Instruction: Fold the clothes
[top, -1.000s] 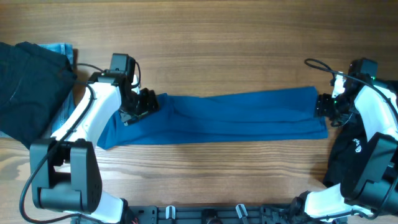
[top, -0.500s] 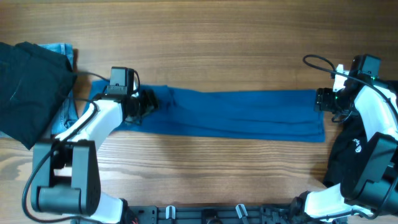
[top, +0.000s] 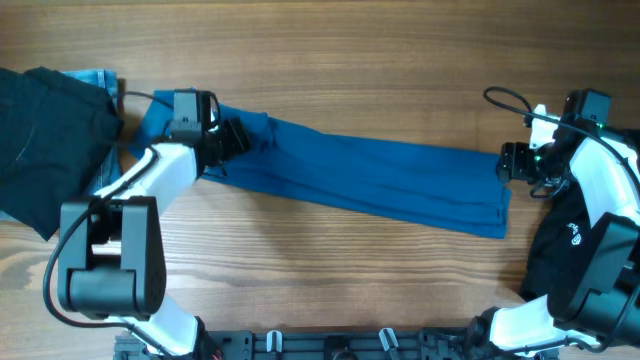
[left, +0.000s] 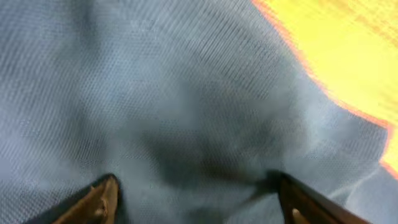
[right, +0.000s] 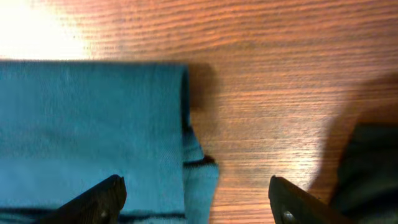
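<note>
Overhead: teal shirt folded to long strip, slanting upper L to lower R across table. L gripper on its L end, R gripper just at its R end. Black garment far L atop denim piece; second black garment by R arm.

L wrist: cloth fills view; L fingers spread wide, pressed into shirt, no pinch seen.

R wrist: R fingers wide apart, gripping nothing; shirt edge below, bare wood beside.
</note>
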